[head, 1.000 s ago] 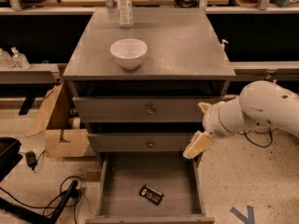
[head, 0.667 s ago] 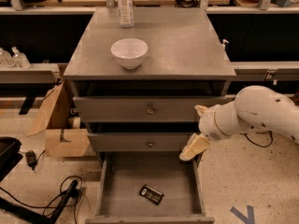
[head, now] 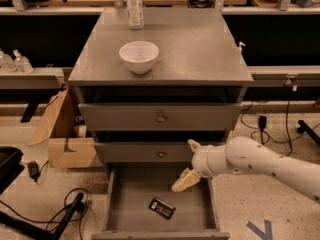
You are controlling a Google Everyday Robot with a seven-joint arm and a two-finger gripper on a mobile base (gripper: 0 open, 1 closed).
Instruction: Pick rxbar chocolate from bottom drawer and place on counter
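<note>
The rxbar chocolate (head: 162,207), a small flat black bar, lies in the bottom drawer (head: 120,204), which is pulled open at the foot of the grey cabinet. My gripper (head: 189,162), with pale fingers spread apart and empty, hangs over the drawer's right rear part, just in front of the middle drawer's face. It is above and to the right of the bar, not touching it. My white arm reaches in from the right. The counter (head: 195,44) is the cabinet's flat grey top.
A white bowl (head: 139,57) stands on the counter's front left, a clear bottle (head: 134,6) at its back. Two knobbed drawers (head: 160,117) are shut. A cardboard box (head: 67,141) and cables (head: 65,209) lie on the floor at left.
My arm and gripper have moved left and down, from beside the cabinet's right edge to over the open bottom drawer. The bar has not moved.
</note>
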